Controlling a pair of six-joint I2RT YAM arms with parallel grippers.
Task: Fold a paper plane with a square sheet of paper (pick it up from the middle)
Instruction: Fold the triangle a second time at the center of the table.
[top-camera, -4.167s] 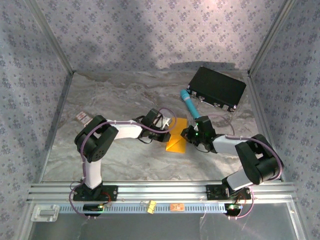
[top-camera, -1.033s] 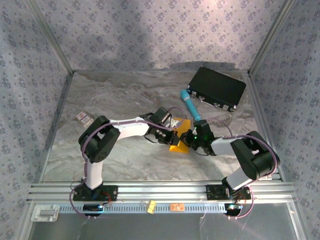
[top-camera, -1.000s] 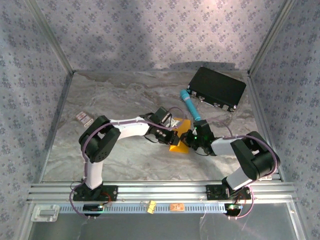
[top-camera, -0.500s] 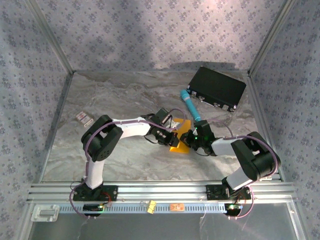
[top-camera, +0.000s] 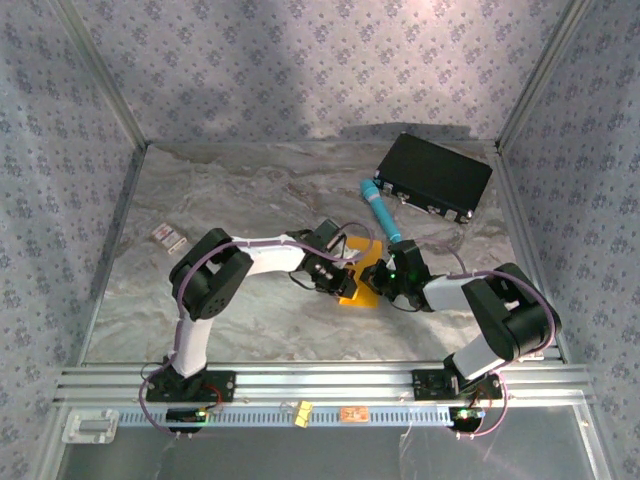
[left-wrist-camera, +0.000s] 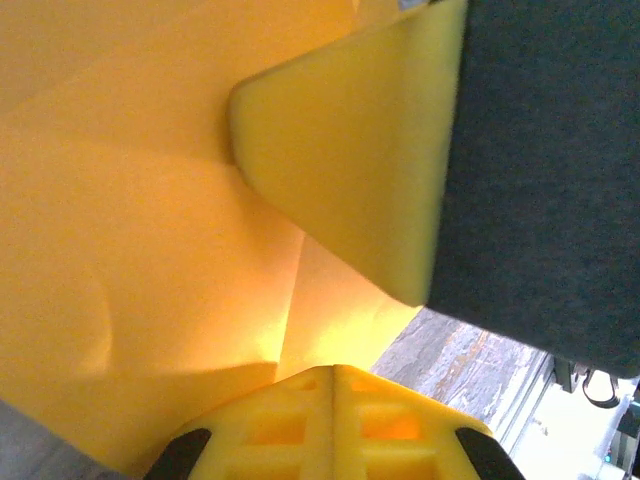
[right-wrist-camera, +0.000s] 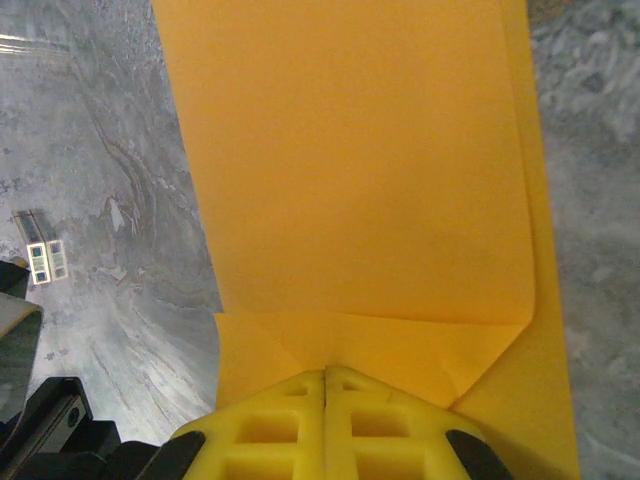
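The square sheet of paper (top-camera: 357, 283), bright orange-yellow, lies folded on the marble table between my two grippers. In the right wrist view the paper (right-wrist-camera: 350, 170) shows layered flaps and two turned-in corners just ahead of my right gripper (right-wrist-camera: 325, 372), whose yellow jaws are shut with their tips on the paper. My left gripper (left-wrist-camera: 333, 370) is also shut, its tips on the creased paper (left-wrist-camera: 130, 260). The right gripper's yellow finger (left-wrist-camera: 350, 150) presses the paper just beyond the left gripper's tips. From above, the left gripper (top-camera: 338, 277) and right gripper (top-camera: 378, 281) meet over the sheet.
A teal pen-like cylinder (top-camera: 380, 208) lies just behind the paper. A black box (top-camera: 433, 176) sits at the back right. A small white-and-red card (top-camera: 168, 237) lies at the left. Patterned walls enclose the table, and an aluminium rail (top-camera: 320, 380) runs along its near edge.
Both grippers have closed in over the paper since the oldest frame and now cover more of it. Over the last second the left arm's elbow has swung slightly right. The right arm holds still.
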